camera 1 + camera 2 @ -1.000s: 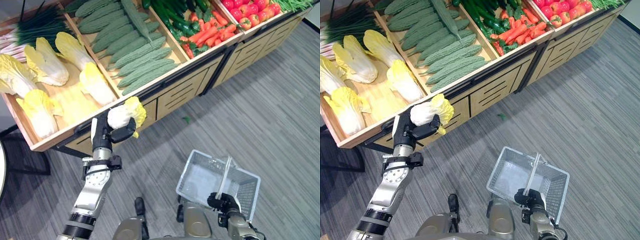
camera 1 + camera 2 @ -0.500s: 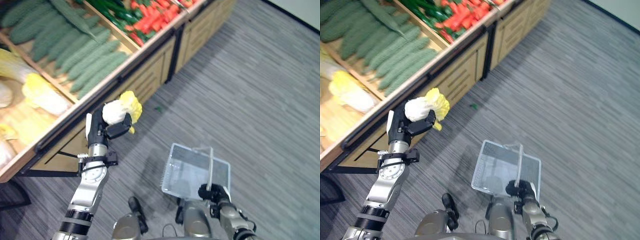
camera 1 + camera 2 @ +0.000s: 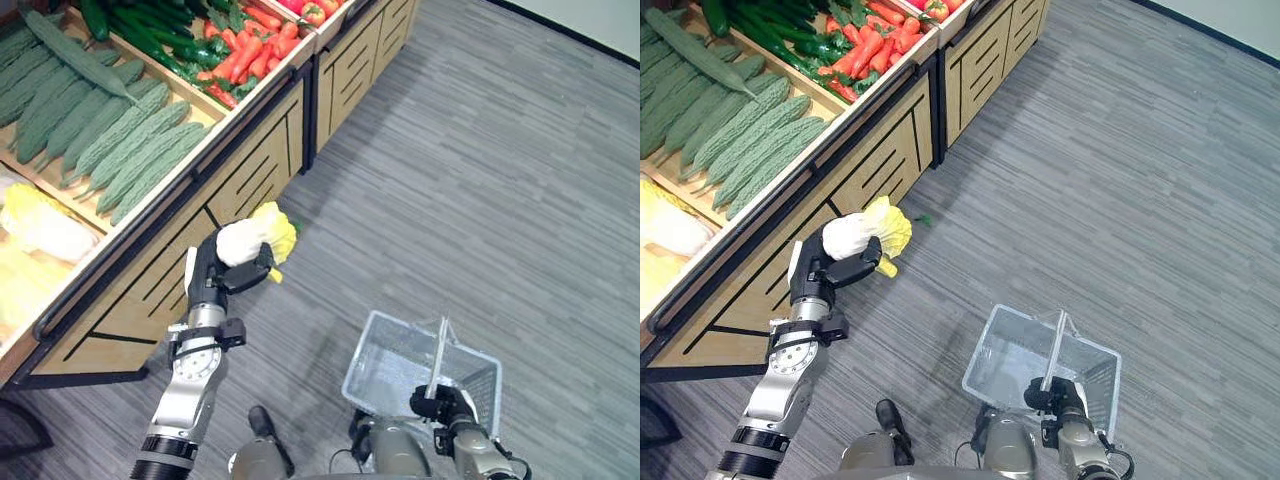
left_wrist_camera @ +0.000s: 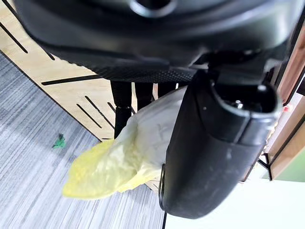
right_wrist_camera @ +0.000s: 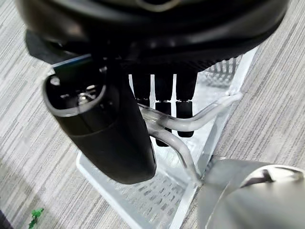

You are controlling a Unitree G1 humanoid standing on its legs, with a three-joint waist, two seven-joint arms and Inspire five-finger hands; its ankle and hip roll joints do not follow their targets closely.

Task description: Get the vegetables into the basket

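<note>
In front of the wooden produce stand (image 3: 250, 170), the left hand (image 3: 215, 275) grips a napa cabbage (image 3: 252, 237), its long axis near level, white stem over the palm and yellow leaves pointing away toward the floor beyond. Fingers (image 4: 123, 102) curl over its far side, thumb (image 4: 209, 152) across the near side. Low to the right, the right hand (image 3: 1058, 400) is closed round the handle of the clear basket (image 3: 1000, 360).

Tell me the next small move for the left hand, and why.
Probably swing the left hand right and down over the basket. It grips the cabbage beside the shelf, well left of the basket, which the right hand holds by its handle.
</note>
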